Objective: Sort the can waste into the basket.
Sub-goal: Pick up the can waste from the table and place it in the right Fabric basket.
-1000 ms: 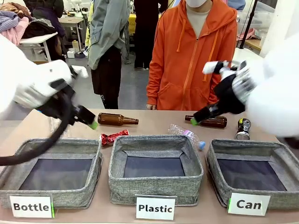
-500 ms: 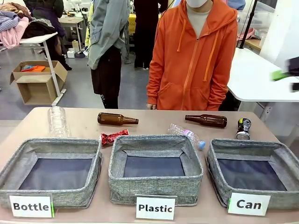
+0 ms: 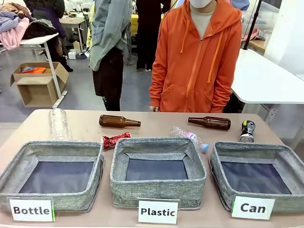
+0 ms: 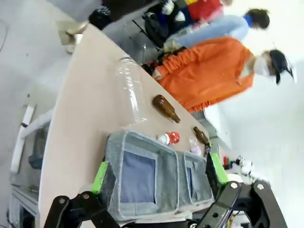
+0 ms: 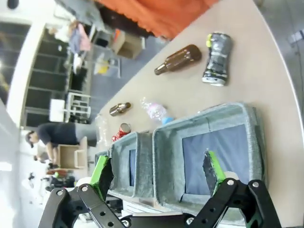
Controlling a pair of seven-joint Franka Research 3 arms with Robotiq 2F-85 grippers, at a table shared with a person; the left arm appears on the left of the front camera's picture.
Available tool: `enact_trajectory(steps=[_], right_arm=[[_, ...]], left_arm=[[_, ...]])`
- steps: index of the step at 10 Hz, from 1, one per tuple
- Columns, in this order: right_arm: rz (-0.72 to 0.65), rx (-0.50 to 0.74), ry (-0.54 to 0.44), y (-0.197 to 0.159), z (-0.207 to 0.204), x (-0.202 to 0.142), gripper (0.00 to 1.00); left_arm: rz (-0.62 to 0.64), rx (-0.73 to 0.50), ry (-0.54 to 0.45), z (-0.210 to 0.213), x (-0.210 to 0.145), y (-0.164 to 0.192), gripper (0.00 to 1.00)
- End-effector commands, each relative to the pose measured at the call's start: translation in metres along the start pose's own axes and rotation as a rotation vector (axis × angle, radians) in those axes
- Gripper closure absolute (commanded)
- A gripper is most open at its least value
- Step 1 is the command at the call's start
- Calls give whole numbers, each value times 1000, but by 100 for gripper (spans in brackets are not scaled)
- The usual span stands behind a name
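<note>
The crushed red can (image 3: 115, 139) lies on the table behind the gap between the "Bottle" and "Plastic" bins. The black can (image 3: 247, 131) lies just behind the grey "Can" basket (image 3: 217, 167) at the right, which holds nothing. From high above the table's left end, my left gripper (image 4: 158, 159) is open, and the red can (image 4: 170, 138) is small and far off. My right gripper (image 5: 157, 156) is open too, high above the "Can" basket (image 5: 209, 114), with the black can (image 5: 217, 58) beyond it and the red can (image 5: 123, 130) farther away.
Two brown glass bottles (image 3: 118, 121) (image 3: 210, 123), a clear plastic bottle (image 3: 59, 123) on its side and a crushed plastic bottle (image 3: 189, 137) share the table's far half. The "Bottle" bin (image 3: 97, 164) and "Plastic" bin (image 3: 118, 166) stand in front. A person in orange (image 3: 197, 57) stands across the table.
Both arms hung over the table a second ago. They have pulled back and up, out of the front view, the right one leaving last at the right edge. The cans and bottles have not moved.
</note>
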State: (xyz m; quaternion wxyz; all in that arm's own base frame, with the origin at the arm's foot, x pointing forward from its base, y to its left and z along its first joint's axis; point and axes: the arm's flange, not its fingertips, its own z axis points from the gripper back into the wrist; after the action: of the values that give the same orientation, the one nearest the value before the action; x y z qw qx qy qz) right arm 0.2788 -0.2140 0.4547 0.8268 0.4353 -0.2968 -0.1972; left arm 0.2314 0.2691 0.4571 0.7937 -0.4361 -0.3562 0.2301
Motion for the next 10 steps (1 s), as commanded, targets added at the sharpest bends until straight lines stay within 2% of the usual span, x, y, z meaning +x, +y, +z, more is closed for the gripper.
enact_trajectory(steps=[1,2,9,10], right_arm=[[8,24,-63,-19,-46,-72,0],[0,0,0,0,0,0,0],[0,0,0,0,0,0,0],[0,0,0,0,0,0,0]], left_arm=[[-79,-23,27,3,-3,-20,0],[-79,-23,27,3,-3,-20,0],[-62,-11,32,5,-5,-24,0],[-243,16,101,-12,-5,-54,0]])
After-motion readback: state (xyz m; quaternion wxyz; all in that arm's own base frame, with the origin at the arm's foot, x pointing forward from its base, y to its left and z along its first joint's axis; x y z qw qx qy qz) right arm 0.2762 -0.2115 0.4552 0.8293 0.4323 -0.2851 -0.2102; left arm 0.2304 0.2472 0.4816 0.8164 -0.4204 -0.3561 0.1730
